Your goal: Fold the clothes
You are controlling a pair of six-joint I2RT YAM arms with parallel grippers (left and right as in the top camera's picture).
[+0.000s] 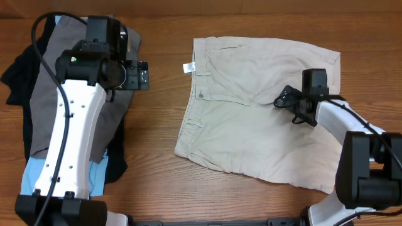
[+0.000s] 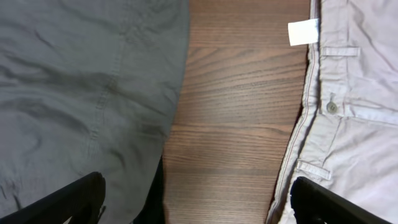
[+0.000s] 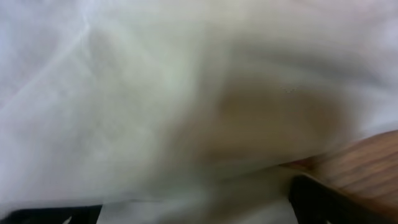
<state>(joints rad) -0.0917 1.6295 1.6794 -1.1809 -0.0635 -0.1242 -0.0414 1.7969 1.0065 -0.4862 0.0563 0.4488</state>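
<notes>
The pale beige shorts (image 1: 251,135) lie spread flat on the wooden table (image 1: 160,138), waistband to the left, with a small white tag (image 1: 188,67) at the top left corner. The left wrist view shows the waistband (image 2: 348,124), its button (image 2: 332,107) and the tag (image 2: 303,32). My left gripper (image 1: 142,76) is open and empty over bare wood (image 2: 196,186), between the grey shorts and the beige waistband. My right gripper (image 1: 286,99) is low over the right middle of the shorts, open, with blurred beige cloth (image 3: 186,112) filling the view between its fingers (image 3: 186,202).
A pile of other garments lies at the left under my left arm: larger grey shorts (image 1: 59,63), also in the left wrist view (image 2: 74,93), a black garment (image 1: 19,78) and a light-blue one (image 1: 94,179). A strip of bare wood separates the pile from the shorts.
</notes>
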